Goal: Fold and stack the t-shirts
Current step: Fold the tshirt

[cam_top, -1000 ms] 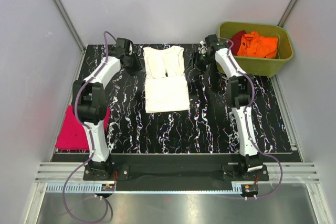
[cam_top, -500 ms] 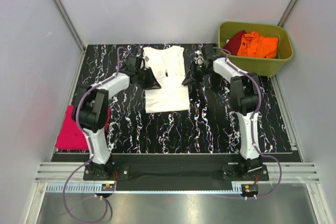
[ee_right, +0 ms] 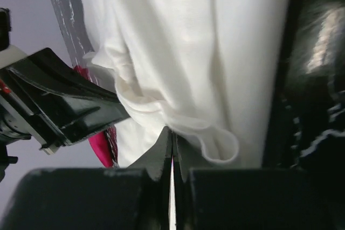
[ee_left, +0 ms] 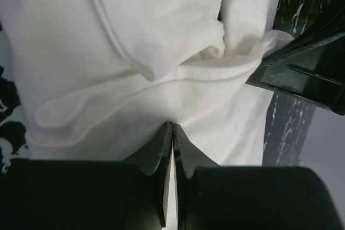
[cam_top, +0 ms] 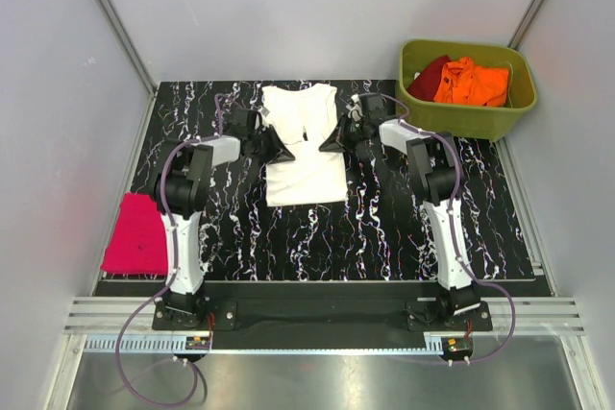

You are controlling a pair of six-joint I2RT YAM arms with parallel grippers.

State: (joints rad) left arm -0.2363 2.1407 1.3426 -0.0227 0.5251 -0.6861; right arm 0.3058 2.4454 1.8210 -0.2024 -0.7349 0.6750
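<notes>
A white t-shirt (cam_top: 306, 172) lies partly folded at the back middle of the black marbled table (cam_top: 384, 228). My left gripper (cam_top: 280, 149) is at its left edge and my right gripper (cam_top: 332, 141) at its right edge, about halfway up the shirt. In the left wrist view the left gripper (ee_left: 172, 126) is shut, with a fold of the white t-shirt (ee_left: 135, 36) pinched at its tips. In the right wrist view the right gripper (ee_right: 172, 131) is likewise shut on a bunched edge of the white t-shirt (ee_right: 188, 41). A folded magenta-pink t-shirt (cam_top: 136, 233) lies at the table's left edge.
An olive-green tub (cam_top: 500, 120) stands at the back right, holding an orange t-shirt (cam_top: 473, 82) and a dark red one (cam_top: 430, 76). Grey walls close in the left, back and right sides.
Both arms have moved slightly inward from beside the white t-shirt to its side edges. Both grippers have gone from open to shut on the cloth.
</notes>
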